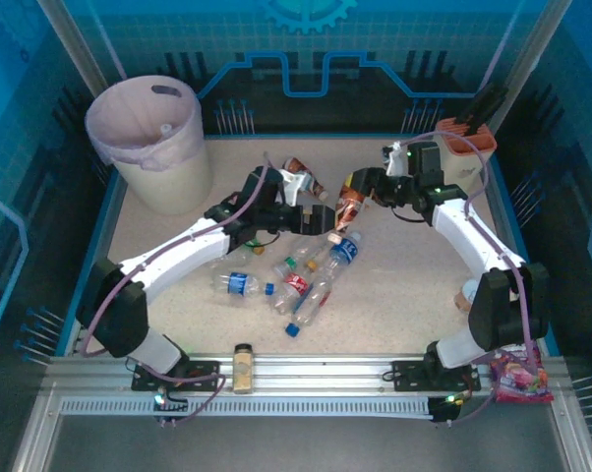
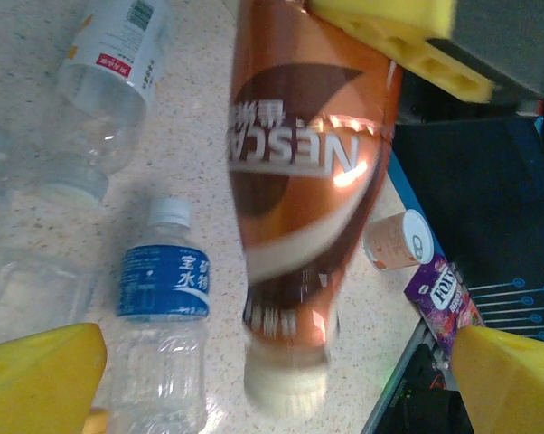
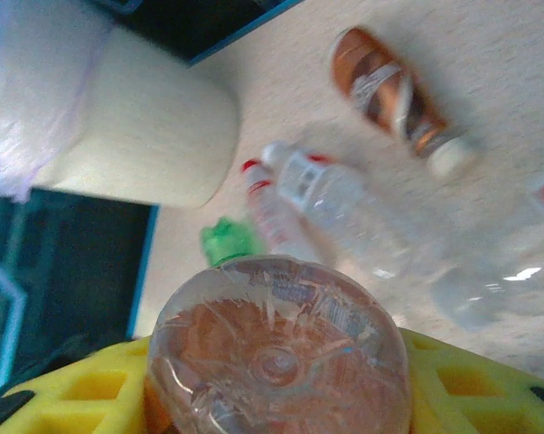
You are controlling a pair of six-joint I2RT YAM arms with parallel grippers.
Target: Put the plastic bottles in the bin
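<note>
Now the right gripper (image 1: 358, 194) holds a brown Nescafe bottle (image 2: 299, 181) tight by its bottom end. Close by, the left gripper (image 1: 301, 187) is wide open, holding nothing.

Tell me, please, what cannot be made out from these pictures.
- Bin contents: top view, its wall and bag hide the bottom.
- Nescafé bottle base: left wrist view, cut off by the top edge and a yellow finger.
- Its label: right wrist view, the base faces the camera, gripped in the right claw.
- Green bottle: right wrist view, body hidden behind that base.
- Bottle pile labels: top view, too small to read.
</note>
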